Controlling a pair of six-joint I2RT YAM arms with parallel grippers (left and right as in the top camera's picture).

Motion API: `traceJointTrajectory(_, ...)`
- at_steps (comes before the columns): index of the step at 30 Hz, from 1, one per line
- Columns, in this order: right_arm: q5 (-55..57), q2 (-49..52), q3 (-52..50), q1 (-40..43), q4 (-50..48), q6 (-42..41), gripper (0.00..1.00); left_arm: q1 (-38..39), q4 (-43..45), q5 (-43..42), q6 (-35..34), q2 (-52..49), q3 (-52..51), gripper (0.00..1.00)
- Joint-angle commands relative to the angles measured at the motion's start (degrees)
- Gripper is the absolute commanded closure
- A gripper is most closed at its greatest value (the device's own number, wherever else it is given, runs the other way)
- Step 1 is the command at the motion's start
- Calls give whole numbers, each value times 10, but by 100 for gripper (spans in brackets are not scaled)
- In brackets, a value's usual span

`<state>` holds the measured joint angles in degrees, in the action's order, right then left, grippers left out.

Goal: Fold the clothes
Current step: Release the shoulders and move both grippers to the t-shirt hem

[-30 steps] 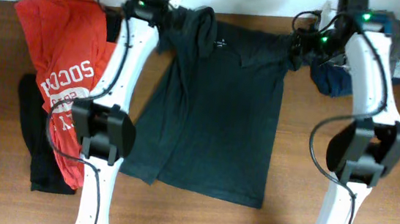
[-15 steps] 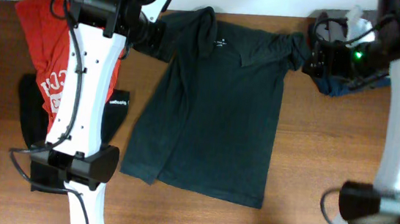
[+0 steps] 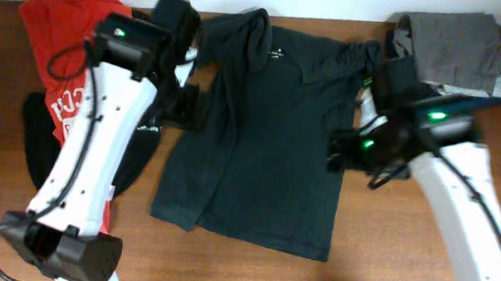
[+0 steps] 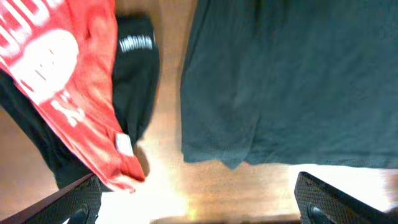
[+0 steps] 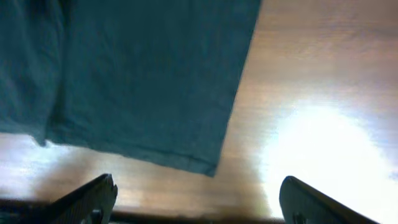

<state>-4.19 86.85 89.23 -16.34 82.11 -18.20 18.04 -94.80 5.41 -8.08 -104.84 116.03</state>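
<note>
The folding appeared barely begun. The large black short-sleeved cloth T-shirt lay spread open in the middle of the brown wooden surface, collar toward the far edge, with no fold made in it. A red T-shirt with white print sprawled at the left over a black garment, and a grey cloth bundle sat at the far right; all but the folded grey cloth seemed left to do. The black shirt looked soft, matte and limp, its hem straight, one sleeve bunched. The left fingers and right fingers stood wide apart, empty, over its side edges.
</note>
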Motion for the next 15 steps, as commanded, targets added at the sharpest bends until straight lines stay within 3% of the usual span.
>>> traceJointTrajectory(1, -15, -6, -103, -28, -52, -40, 12, 12, 33, 13, -26, 2, -99, 4)
traceJointTrajectory(7, -40, -6, -231, -28, -141, -52, 12, 53, 150, -19, -26, 2, -276, 11)
traceJointTrajectory(8, -51, -6, -250, -28, -163, -52, 13, 59, 172, -27, -26, 2, -300, 19)
traceJointTrajectory(11, -81, -6, -303, -28, -217, -53, 15, 75, 228, -46, -26, 2, -365, 27)
traceJointTrajectory(15, -89, -6, -338, -28, -243, -53, 16, 97, 264, -46, -26, 2, -422, 28)
